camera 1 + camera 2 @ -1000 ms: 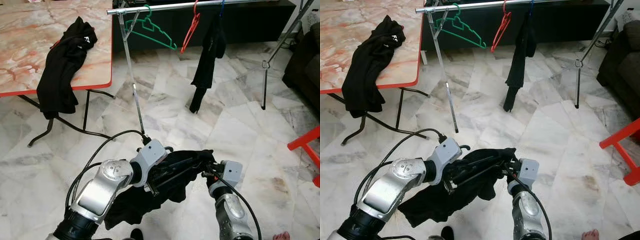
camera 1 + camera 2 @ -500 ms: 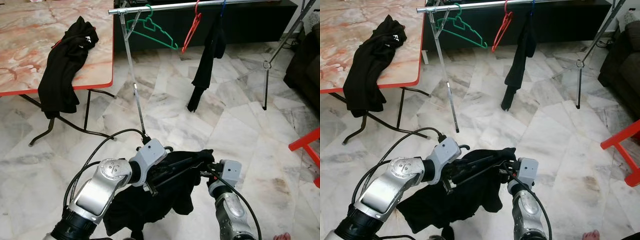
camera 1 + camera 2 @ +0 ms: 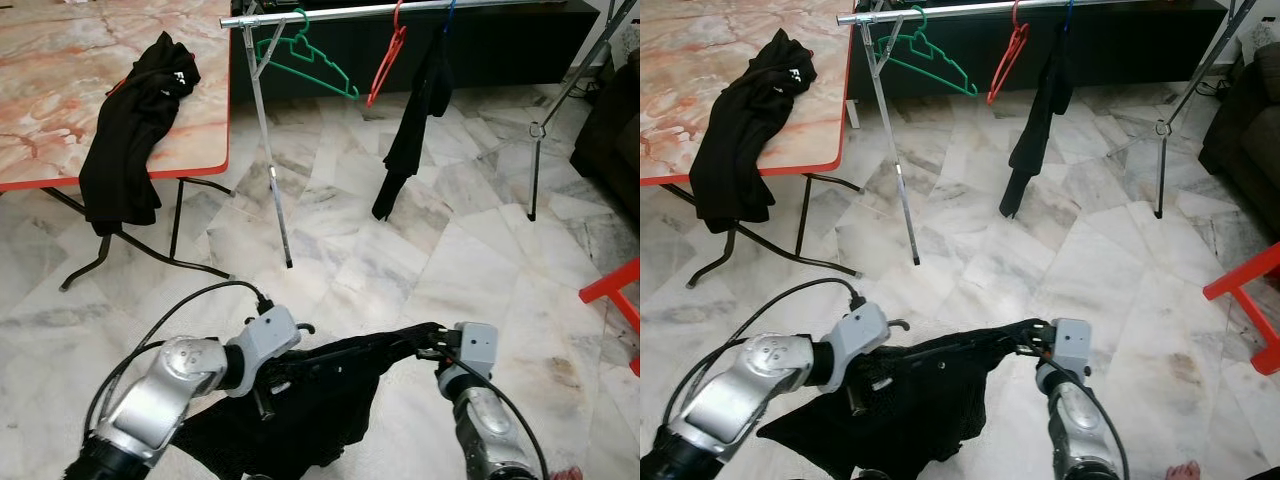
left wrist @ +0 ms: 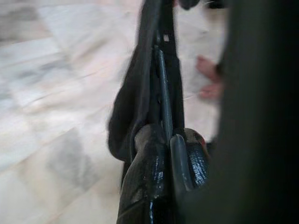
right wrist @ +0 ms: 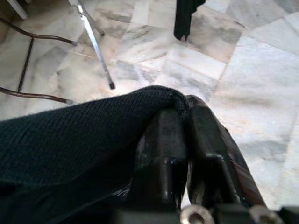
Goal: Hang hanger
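You have the black garment (image 3: pixel 300 400) clenched in the right gripper and the hanger in the left gripper; the rail (image 3: pixel 330 12) stands well apart, so hanging remains undone.

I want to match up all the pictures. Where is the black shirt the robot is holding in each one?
Left eye view: black shirt low in the middle, between both grippers.
Right eye view: low, middle.
Left wrist view: hanging beyond the left gripper.
Right wrist view: beside the right gripper.
Shared landmark: clothes rack leg.
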`<state>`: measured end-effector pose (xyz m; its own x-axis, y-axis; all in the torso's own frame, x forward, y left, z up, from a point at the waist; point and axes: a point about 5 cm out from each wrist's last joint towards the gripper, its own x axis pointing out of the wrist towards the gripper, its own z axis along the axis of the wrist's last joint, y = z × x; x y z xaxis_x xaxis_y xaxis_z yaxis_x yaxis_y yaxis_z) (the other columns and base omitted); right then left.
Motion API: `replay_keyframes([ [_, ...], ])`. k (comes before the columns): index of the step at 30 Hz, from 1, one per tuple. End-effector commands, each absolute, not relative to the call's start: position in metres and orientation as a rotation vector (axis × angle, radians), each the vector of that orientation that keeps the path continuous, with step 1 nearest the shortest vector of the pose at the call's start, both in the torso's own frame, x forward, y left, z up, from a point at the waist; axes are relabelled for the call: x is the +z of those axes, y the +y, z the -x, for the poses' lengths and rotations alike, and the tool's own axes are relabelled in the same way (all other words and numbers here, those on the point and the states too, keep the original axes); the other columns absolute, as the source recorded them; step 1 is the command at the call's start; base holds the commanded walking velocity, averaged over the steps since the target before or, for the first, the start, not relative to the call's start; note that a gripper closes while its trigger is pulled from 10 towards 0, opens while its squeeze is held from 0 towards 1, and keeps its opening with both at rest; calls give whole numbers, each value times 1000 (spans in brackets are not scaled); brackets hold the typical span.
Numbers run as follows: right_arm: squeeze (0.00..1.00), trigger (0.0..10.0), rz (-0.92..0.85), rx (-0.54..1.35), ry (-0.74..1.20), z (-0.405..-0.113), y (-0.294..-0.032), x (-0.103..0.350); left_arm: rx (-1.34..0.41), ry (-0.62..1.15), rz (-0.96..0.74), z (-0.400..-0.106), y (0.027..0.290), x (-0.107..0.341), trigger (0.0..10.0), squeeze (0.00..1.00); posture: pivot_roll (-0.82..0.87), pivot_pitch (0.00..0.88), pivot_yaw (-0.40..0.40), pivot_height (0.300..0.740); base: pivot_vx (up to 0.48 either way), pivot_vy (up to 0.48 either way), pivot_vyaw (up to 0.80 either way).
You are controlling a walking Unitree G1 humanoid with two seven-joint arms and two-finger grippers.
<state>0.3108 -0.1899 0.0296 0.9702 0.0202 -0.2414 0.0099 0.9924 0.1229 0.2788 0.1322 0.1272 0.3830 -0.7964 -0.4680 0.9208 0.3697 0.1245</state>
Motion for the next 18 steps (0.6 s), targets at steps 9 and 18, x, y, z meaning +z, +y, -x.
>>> replay_keyframes([
  [9, 0, 0, -98, -50, 285, -303, -222, 27, -1214, 299, -244, -269, 170, 151, 0, 0, 72, 226, -15, 740, 0, 0, 0],
  [18, 0, 0, -135, 130, 291, -301, -186, 19, -1105, 137, -48, -284, 144, 159, 0, 0, 72, 225, -17, 740, 0, 0, 0],
])
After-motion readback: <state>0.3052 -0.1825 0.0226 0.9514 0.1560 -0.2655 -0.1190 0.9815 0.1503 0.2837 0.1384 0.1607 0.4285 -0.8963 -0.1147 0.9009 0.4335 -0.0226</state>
